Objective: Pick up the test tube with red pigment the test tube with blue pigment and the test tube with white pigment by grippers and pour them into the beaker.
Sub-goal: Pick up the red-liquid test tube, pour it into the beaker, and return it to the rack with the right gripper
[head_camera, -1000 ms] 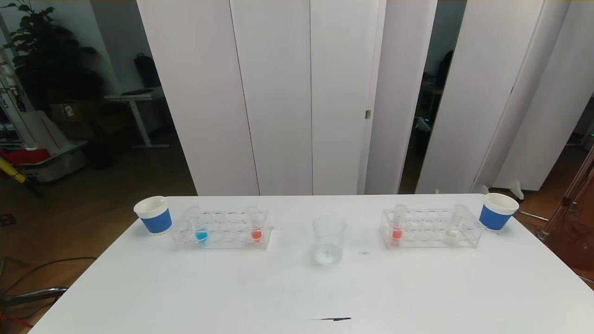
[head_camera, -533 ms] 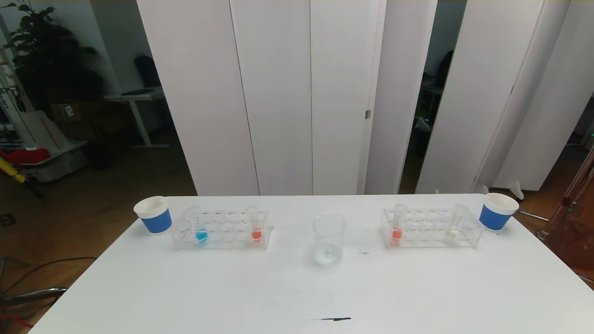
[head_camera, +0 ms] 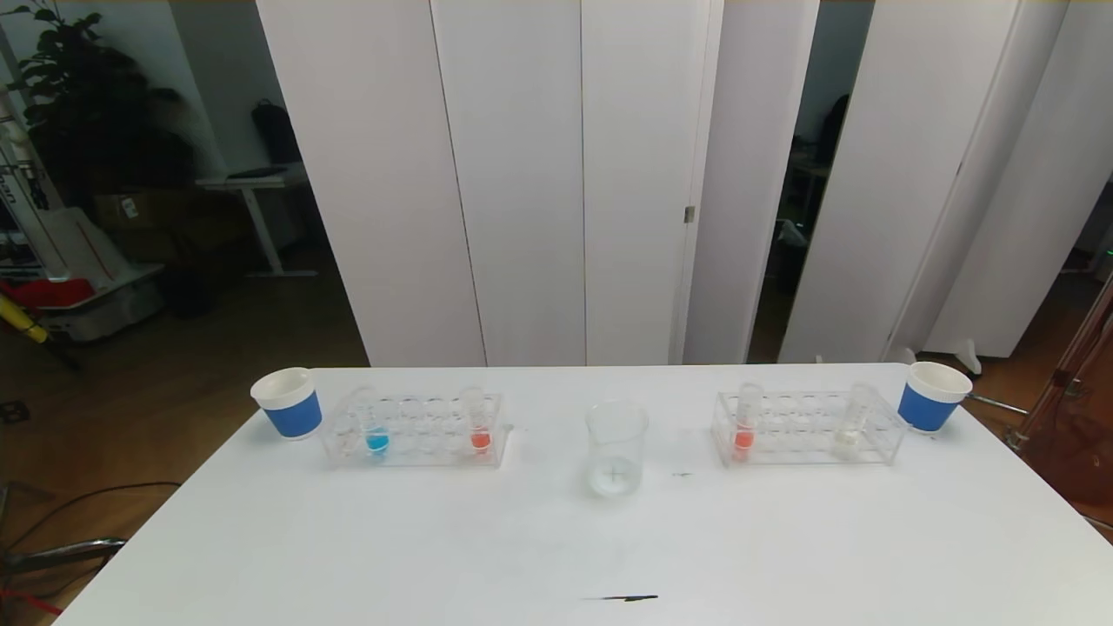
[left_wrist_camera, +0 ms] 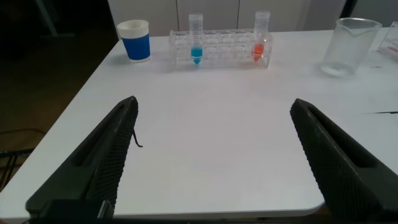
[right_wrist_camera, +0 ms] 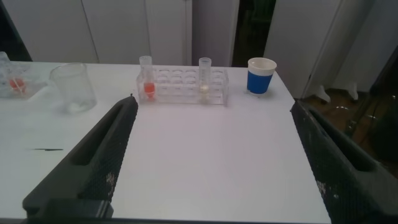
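While both arms hang back off the near table edge, out of the head view, nothing has been picked up. The left gripper and the right gripper each show their fingers spread wide and empty.

In the head view, the blue tube and a red tube stand in the left rack, left of centre. Another red tube and the white tube stand in the right rack, right of centre. The beaker sits between the racks at mid-frame, empty as far as can be seen.

The likely risks:
- The tubes are slim and clear, so a slightly off approach could knock a tube askew or drag its light rack.
- Each rack has a paper cup just beside its outer end, which a wide-open finger could clip.
- A tilt begun before the tube mouth is over the beaker would spill pigment on the table.
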`<state>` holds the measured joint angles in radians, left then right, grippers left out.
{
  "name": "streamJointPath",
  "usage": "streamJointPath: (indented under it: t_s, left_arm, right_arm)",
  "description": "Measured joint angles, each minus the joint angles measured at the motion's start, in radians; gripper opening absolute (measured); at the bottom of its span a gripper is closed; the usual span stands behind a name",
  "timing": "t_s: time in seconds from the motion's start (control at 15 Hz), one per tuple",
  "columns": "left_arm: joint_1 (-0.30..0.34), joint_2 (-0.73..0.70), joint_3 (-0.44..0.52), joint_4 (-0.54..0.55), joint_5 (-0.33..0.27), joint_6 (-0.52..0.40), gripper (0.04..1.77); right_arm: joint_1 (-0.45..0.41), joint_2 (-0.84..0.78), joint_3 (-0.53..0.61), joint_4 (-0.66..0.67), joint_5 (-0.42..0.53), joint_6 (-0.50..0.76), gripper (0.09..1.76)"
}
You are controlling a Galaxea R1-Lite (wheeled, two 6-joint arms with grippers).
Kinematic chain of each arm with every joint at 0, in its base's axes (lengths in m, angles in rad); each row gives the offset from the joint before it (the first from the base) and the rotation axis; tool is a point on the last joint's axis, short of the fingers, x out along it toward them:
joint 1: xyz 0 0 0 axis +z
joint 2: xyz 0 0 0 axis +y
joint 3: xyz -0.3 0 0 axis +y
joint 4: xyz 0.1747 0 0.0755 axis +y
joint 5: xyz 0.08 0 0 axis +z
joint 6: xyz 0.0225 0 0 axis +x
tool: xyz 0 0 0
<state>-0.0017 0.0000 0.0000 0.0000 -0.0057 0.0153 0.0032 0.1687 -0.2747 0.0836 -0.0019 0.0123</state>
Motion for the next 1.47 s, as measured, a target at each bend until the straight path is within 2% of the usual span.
streamJointPath:
  t_s: [0.4,0.67,0.93,1.13,1.47]
  left_arm:
    - [0.0,0.0,0.0,0.0,0.0,0.0,1.75]
    - [0.0,0.0,0.0,0.0,0.0,0.0,1.75]
    - [0.0,0.0,0.0,0.0,0.0,0.0,1.75]
    - [0.0,0.0,0.0,0.0,0.0,0.0,1.75]
    - [0.0,0.0,0.0,0.0,0.0,0.0,1.75]
  right_arm:
    - [0.006,0.371,-0.34,-0.053,0.001,-0.001,1.76]
    - [0.017,0.659,-0.475,-0.195,0.001,-0.003,1.76]
    - [0.065,0.936,-0.506,-0.382,-0.003,0.0,1.76]
    - [0.149,1.096,-0.48,-0.5,-0.017,0.016,1.76]
    - [0.332,1.323,-0.408,-0.718,-0.194,0.077,1.76]
